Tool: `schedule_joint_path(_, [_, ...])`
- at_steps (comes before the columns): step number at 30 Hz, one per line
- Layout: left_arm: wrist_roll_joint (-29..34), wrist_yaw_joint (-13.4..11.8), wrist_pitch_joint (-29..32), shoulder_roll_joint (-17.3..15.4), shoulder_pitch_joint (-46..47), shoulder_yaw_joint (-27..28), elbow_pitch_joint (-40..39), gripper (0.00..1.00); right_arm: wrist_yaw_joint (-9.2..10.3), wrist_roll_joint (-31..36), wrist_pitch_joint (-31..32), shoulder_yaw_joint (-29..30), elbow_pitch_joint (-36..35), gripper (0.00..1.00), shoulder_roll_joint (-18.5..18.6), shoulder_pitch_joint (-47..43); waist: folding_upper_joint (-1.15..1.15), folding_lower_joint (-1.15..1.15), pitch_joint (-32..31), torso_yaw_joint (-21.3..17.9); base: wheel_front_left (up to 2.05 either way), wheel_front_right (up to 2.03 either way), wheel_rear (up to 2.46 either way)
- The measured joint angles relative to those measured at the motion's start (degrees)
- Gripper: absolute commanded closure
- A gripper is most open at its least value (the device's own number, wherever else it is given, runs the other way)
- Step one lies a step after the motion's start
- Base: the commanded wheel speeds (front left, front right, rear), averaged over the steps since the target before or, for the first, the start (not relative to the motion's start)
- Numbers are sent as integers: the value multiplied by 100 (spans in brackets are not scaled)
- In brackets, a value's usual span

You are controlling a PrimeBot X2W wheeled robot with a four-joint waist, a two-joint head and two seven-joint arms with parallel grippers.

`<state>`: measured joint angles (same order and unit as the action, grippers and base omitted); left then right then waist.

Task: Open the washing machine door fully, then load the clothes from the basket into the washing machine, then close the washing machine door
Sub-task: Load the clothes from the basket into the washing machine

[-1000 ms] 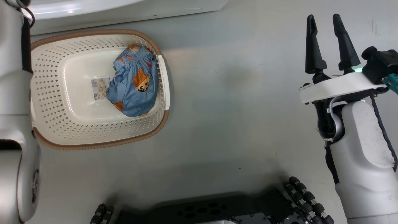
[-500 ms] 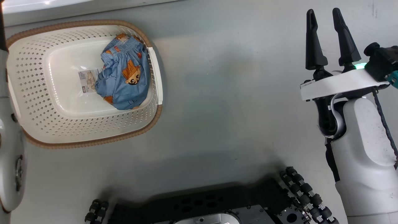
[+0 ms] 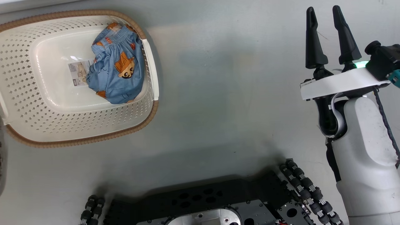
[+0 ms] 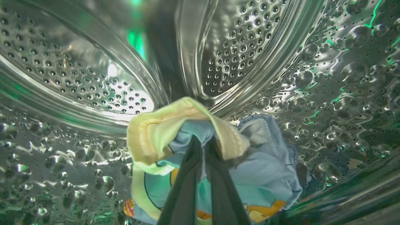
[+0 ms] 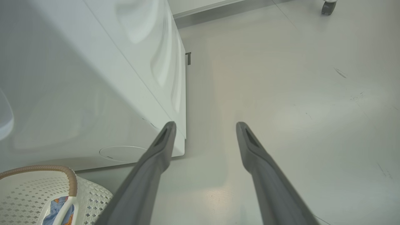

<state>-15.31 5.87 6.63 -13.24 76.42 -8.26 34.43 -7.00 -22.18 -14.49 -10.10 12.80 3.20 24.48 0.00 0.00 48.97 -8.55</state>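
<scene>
- The left jaws are inside the shiny steel drum (image 4: 78,78) of the washing machine (image 5: 78,78). Their two dark fingers (image 4: 184,193) are pressed together, pinching a light-blue piece of clothes (image 4: 265,178) with a pale yellow edge.
- The arm could only get in there with the door open, so I think the first job is done. I cannot see the door itself.
- The piece is in the drum, but the jaws have not let go yet. So this load is only partly done.
- One more thing is in the basket (image 3: 78,125). Blue shorts (image 3: 117,72) with orange-brown animals lie against its right wall, near the far right corner.
- The basket sits on the floor (image 3: 225,93), just beside the front of the washing machine.
- The right jaws are spread wide and hold nothing. Their fingers (image 3: 312,43) are over bare floor, well apart from the basket.
- Left to do, I think: drop this piece, fetch the shorts, put them in, then shut the door.
</scene>
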Motion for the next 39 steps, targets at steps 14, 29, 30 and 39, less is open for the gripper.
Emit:
schedule_joint_path(14, [145, 23, -163, -121, 318, -96, 364, 100, 0, -64, 0, -120, 4, 0, 0, 46, 0, -1, 56, -103, 0, 0, 0])
schedule_joint_path(29, [88, 66, 36, -196, 336, -90, 861, 100, 0, -120, 0, -125, 4, 0, -2, 88, 0, 0, 155, -170, 0, 0, 0])
schedule_joint_path(30, [88, 65, 36, -196, 343, -104, 883, 100, 0, -142, 0, -125, 4, 0, -2, 88, 0, -1, 157, -170, 0, 0, 0])
schedule_joint_path(39, [113, 36, -275, -126, 380, -92, 989, 0, 0, -152, 0, -68, 22, 0, -2, 164, 0, 0, 102, -146, 0, 0, 0])
